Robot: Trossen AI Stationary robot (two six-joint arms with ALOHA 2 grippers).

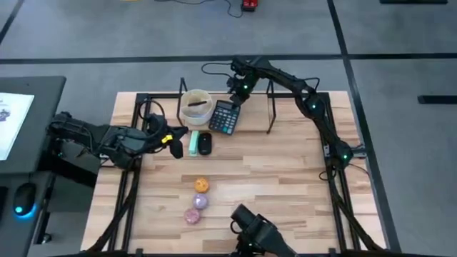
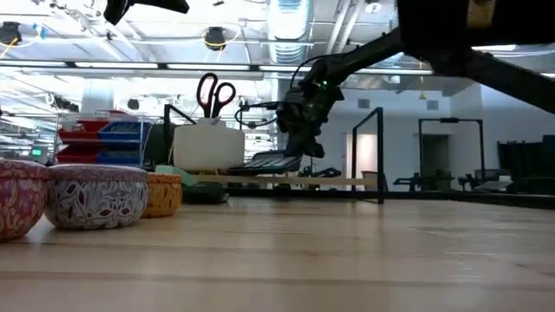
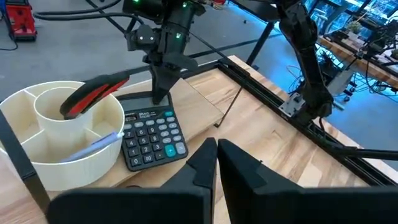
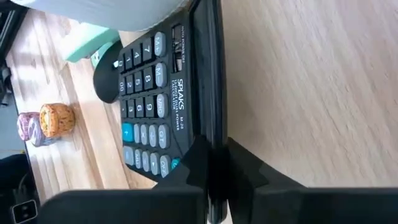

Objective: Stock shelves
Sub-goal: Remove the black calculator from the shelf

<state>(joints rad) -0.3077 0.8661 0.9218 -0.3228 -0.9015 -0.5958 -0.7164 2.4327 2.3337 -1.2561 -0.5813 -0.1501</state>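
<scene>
One calculator [image 1: 226,116] in right claw [image 1: 236,98]; three tins [image 1: 197,200].

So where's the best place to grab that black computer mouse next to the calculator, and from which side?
Take the mouse across its two long sides, coming straight down from above. It lies flat on the table, a low rounded oval, so only the flanks offer parallel faces. The green block sits close on one side, probably leaving little finger room there. The left gripper is nearest.
</scene>
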